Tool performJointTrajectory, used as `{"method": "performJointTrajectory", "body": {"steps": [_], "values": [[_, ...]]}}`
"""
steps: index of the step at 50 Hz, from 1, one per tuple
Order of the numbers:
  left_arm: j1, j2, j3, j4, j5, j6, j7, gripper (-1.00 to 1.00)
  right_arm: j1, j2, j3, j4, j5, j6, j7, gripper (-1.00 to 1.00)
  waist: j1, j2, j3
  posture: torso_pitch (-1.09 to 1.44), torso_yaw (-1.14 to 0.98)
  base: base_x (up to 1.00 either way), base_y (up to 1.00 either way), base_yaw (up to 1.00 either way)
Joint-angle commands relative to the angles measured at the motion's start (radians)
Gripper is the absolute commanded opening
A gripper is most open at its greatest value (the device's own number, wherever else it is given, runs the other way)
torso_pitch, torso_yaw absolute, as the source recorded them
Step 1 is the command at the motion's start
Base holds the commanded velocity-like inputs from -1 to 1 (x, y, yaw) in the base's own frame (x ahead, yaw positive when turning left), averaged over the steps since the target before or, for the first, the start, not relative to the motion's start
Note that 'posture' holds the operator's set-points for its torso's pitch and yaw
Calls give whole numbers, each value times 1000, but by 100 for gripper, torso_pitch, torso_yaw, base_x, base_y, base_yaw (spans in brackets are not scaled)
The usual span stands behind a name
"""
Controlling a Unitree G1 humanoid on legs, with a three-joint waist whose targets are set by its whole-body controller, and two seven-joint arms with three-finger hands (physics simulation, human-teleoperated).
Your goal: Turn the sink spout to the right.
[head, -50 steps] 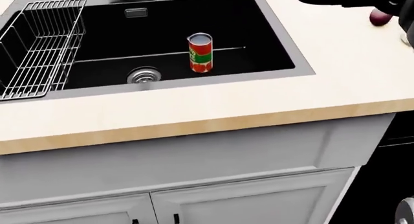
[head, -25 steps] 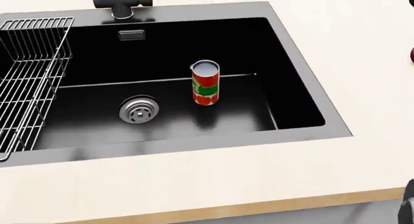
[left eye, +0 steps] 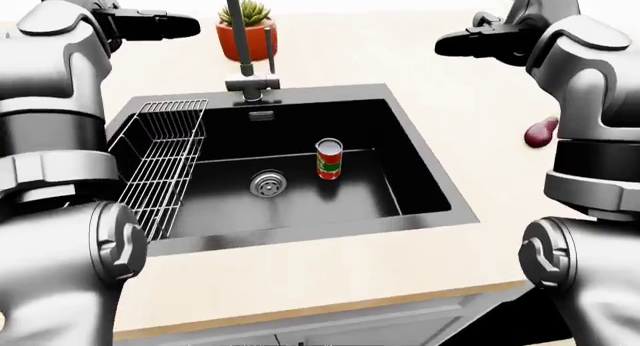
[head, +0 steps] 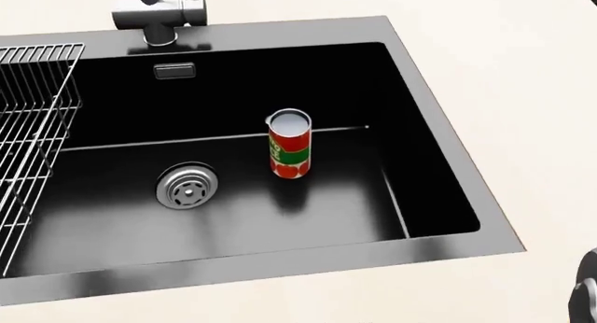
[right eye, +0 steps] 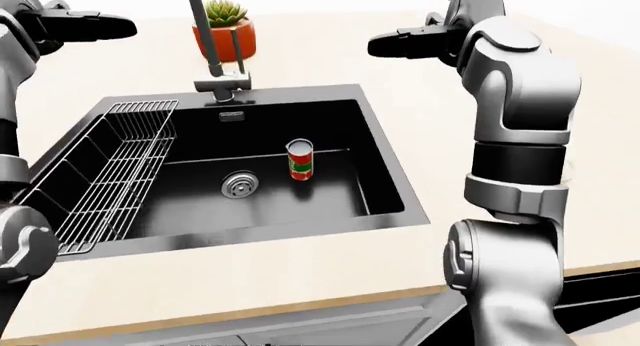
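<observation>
The grey sink spout point(left eye: 231, 20) rises as an upright tube from its base point(left eye: 252, 86) at the top rim of the black sink point(left eye: 425, 170); its outlet end is cut off by the top of the eye views. The head view shows only the faucet base point(head: 159, 16). My left hand point(left eye: 180, 25) hovers open above the counter, left of the spout and apart from it. High on the right, my right hand point(right eye: 390, 46) is also held open, well clear of the spout. Neither hand holds anything.
A red and green can point(head: 288, 144) stands upright in the basin beside the drain point(head: 187, 185). A wire rack point(left eye: 160, 162) fills the sink's left part. A potted plant point(left eye: 247, 31) stands behind the spout. A purple vegetable point(left eye: 540, 132) lies on the counter at right.
The head camera has moved closer and tilted: the sink slid down and grew in the picture, the cabinet front left the view, and the faucet base came in at the top.
</observation>
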Motion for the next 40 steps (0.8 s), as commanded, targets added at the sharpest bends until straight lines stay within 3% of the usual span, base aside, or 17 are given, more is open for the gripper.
{"method": "performJointTrajectory", "body": {"steps": [1,2,6,8,9,12,23,40], "values": [[-39,29,18,-44,7,-29,13,100,-41,-3,4,-46,8,-27,7,100,16,-1,-45,0,0,9,0,0],[-39,31,24,-48,-3,-29,4,100,-41,-5,2,-51,10,-25,9,100,13,6,-23,0,0,0,0,0],[-27,48,34,-92,-27,13,-34,100,-44,-7,2,-58,12,-23,16,100,4,50,12,0,0,0,0,0],[-30,52,31,-84,-33,24,-42,100,-37,-4,2,-57,12,-28,16,100,-2,101,21,0,0,0,0,0],[-31,52,30,-85,-36,29,-45,100,-39,-5,1,-58,13,-26,17,100,3,83,30,0,0,0,0,0],[-24,50,27,-100,-38,40,-48,100,-40,-6,1,-62,13,-22,17,100,4,79,16,0,0,0,0,0],[-17,37,15,-111,-24,44,-51,100,-47,-11,4,-65,14,-14,18,100,22,63,9,-2,0,0,0,0],[-28,20,17,-91,-15,36,-43,100,-54,-14,5,-57,0,-13,28,100,24,64,-56,-13,0,0,0,0]]}}
